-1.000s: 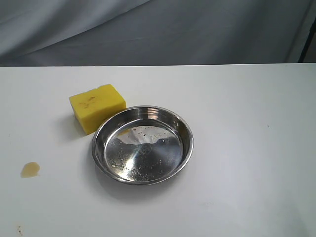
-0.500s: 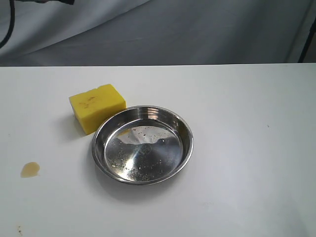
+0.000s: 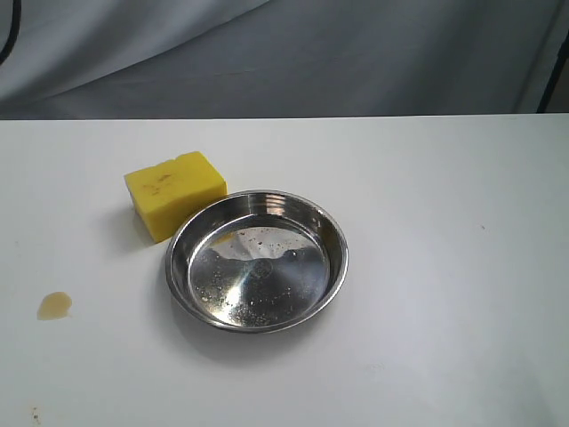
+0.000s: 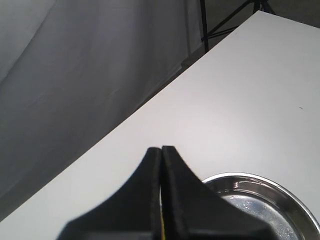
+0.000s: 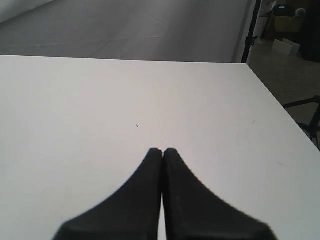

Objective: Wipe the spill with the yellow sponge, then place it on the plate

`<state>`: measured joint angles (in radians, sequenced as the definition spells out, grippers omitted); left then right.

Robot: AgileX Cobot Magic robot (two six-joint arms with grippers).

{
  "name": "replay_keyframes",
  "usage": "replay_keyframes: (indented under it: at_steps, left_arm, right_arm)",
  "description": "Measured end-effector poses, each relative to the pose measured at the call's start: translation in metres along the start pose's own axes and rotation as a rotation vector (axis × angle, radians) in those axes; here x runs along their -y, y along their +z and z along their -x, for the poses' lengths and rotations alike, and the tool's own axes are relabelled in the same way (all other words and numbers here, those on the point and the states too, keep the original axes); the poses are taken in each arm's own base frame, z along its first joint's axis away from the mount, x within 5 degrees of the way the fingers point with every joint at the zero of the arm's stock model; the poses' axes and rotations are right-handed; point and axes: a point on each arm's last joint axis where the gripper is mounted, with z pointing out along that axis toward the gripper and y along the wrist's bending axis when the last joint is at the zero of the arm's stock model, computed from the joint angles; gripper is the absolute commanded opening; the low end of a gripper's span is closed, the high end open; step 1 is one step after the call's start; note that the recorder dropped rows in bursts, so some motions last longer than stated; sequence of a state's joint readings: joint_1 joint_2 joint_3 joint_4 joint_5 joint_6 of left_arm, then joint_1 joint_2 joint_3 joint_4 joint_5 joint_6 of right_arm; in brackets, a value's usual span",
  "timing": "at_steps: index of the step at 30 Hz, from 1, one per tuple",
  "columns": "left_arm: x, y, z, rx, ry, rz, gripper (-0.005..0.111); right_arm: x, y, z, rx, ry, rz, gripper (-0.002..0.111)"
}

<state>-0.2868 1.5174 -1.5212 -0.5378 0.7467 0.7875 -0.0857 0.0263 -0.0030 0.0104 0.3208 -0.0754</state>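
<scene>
A: We count one sponge, one plate, one spill. Sponge?
B: On the table beside the plate's far-left rim, long axis left-right, slightly slanted. We note left fingers and right fingers clenched, empty.

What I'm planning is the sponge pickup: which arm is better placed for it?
Left, probably. The yellow sponge and the spill lie on the left arm's side of the exterior view, and the left claw has the plate in view; the right claw faces only table. Both are shut.
</scene>
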Motion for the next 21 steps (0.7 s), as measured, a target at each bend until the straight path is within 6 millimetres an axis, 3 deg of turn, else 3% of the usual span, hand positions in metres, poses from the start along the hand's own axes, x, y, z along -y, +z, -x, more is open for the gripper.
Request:
replay_keyframes:
  at_steps: [21]
  left_arm:
    - [-0.0042,-0.0001,-0.0029,-0.034,0.061,0.045,0.0]
  right_arm:
    - [0.0,0.0,0.0,0.0,0.0,0.0,0.0]
